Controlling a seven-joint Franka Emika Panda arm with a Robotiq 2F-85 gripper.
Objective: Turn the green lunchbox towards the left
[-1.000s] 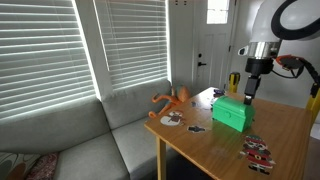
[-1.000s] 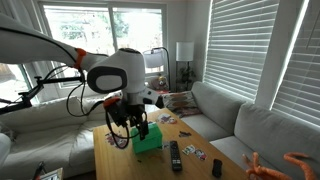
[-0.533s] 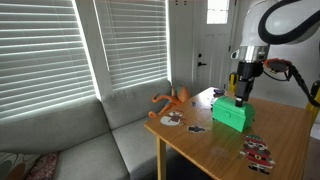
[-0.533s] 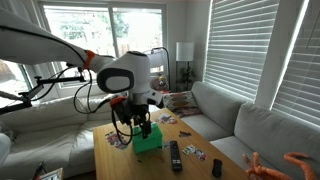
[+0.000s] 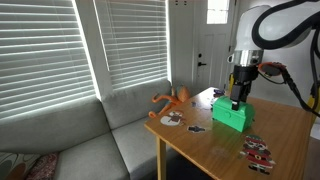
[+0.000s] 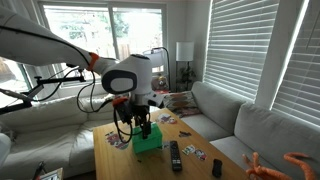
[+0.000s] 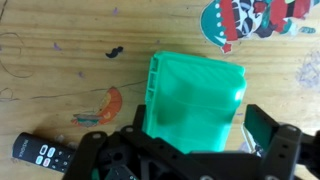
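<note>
The green lunchbox (image 5: 231, 117) stands on the wooden table (image 5: 200, 148) and shows in both exterior views (image 6: 148, 143). My gripper (image 5: 237, 99) hangs straight down over its top; it also shows in an exterior view (image 6: 140, 127). In the wrist view the gripper (image 7: 200, 130) is open, with a finger on each side of the lunchbox (image 7: 195, 90). A gap shows between the right finger and the box. The box's lower edge is hidden behind the gripper body.
An orange toy figure (image 5: 175, 98) lies on the sofa beside the table. A black remote (image 6: 175, 155) lies beside the box and shows in the wrist view (image 7: 40, 152). Flat colourful toys (image 5: 258, 150) lie near the table's front edge. A grey sofa (image 5: 70, 140) adjoins the table.
My gripper has moved sideways over the green lunchbox and come lower, so its fingers now straddle the box. The box has not moved.
</note>
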